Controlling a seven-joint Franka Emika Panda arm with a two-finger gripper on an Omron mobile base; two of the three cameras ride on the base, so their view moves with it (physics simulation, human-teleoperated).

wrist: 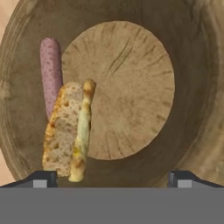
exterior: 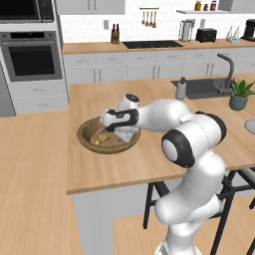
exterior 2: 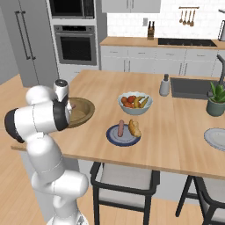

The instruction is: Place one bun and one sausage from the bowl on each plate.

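Since the wooden bowl [wrist: 192,87] spreads across almost the whole hand view with the gripper [wrist: 112,177] hanging over it, jaws spread wide and empty, the step in hand looks like picking the second serving for the pale grey plate [exterior 2: 217,139] at the right edge of the right base view; the blue-rimmed plate [exterior 2: 115,138] near that view's centre already carries a bun and a sausage. The bun [wrist: 65,131] lies at lower left of the hand view, touching the sausage [wrist: 51,70] above it. Shifting toward that side, centring the jaws across one piece alone and descending straight, should keep the other from being dragged along.
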